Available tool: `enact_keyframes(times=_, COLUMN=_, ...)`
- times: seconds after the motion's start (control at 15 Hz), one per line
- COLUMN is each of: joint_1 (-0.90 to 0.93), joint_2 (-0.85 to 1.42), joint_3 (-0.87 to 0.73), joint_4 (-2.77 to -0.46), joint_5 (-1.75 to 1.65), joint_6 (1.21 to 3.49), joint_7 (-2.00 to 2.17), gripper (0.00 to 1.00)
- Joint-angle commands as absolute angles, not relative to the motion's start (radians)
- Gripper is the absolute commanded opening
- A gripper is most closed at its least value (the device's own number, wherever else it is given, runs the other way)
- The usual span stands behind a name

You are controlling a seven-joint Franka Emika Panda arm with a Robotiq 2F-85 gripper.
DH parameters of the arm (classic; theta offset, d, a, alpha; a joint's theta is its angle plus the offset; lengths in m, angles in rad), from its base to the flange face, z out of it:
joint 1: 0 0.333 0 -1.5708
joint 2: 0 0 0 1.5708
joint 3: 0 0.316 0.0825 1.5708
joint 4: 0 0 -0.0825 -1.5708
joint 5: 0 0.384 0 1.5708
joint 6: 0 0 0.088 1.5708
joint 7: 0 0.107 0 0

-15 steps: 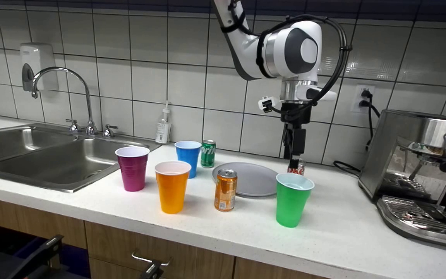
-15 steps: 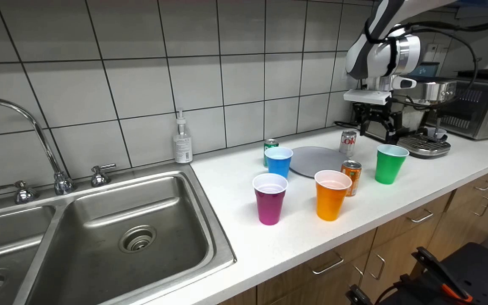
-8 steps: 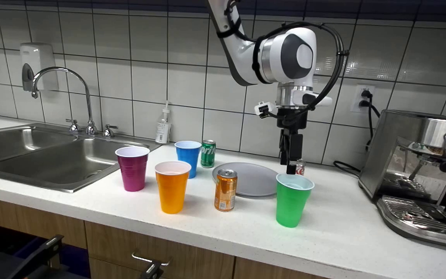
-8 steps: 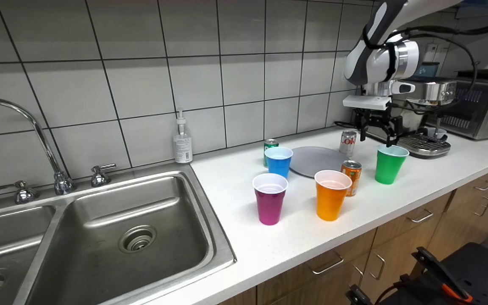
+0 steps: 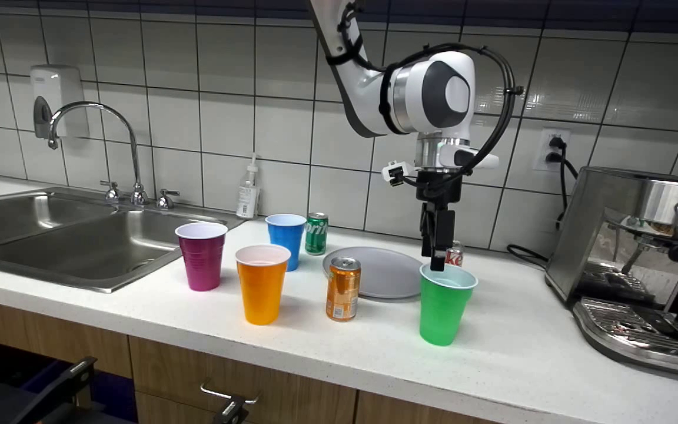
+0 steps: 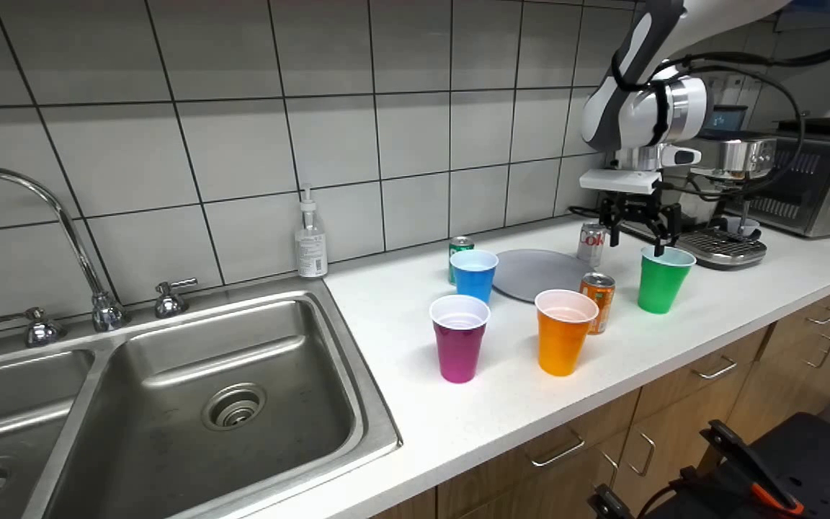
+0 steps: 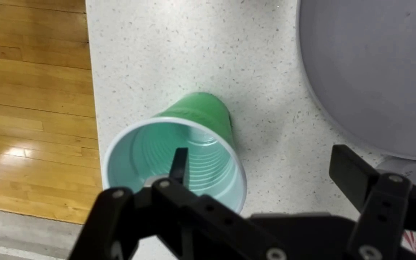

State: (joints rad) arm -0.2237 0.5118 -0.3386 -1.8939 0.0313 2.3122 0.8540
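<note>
- Progress, judged from the present layout: the end effector (image 7: 260, 166) stands at the green cup (image 5: 442, 315), but no grip is made and no item is raised.
- Green cup: it stands upright on the table (image 5: 521, 359), right of centre in both exterior views; in the wrist view its mouth faces the camera at lower left of centre.
- End effector state: jaws spread wide, holding nothing.
- Finger position: in the wrist view, one finger (image 7: 180, 168) overlaps the cup's mouth; the opposite finger (image 7: 350, 177) lies beyond the rim, toward the right of the frame. Contact with the rim (or entry into the cup) cannot be confirmed.
- Adjacent items: the gray plate (image 7: 374, 72) occupies the upper right of the wrist view; the silver can (image 6: 591, 249) stands just beside it, partly hidden in an exterior view.
- Remaining items, all ungripped: the orange can (image 5: 343, 291) at mid-frame in an exterior view, with the orange cup (image 5: 261, 291), blue cup (image 5: 287, 238), magenta cup (image 5: 201, 262) and green can (image 5: 316, 234) left of it.
</note>
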Motion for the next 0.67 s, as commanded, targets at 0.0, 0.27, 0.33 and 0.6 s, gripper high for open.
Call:
enact_keyframes(times=0.0, joint_1=-0.223, joint_2=0.515, joint_3=-0.341, joint_4=-1.890, joint_5=0.033, joint_6=2.310, joint_7=0.852, gripper=1.00)
enact_keyframes(times=0.27, joint_1=-0.223, joint_2=0.515, joint_3=-0.341, joint_4=-1.890, joint_5=0.033, joint_6=2.310, joint_7=0.852, gripper=1.00)
enact_keyframes(times=0.33, joint_1=-0.223, joint_2=0.515, joint_3=-0.341, joint_4=-1.890, joint_5=0.033, joint_6=2.310, joint_7=0.852, gripper=1.00)
enact_keyframes(times=0.6, joint_1=-0.223, joint_2=0.517, joint_3=-0.343, joint_4=-1.889, joint_5=0.034, joint_6=2.317, joint_7=0.856, gripper=1.00)
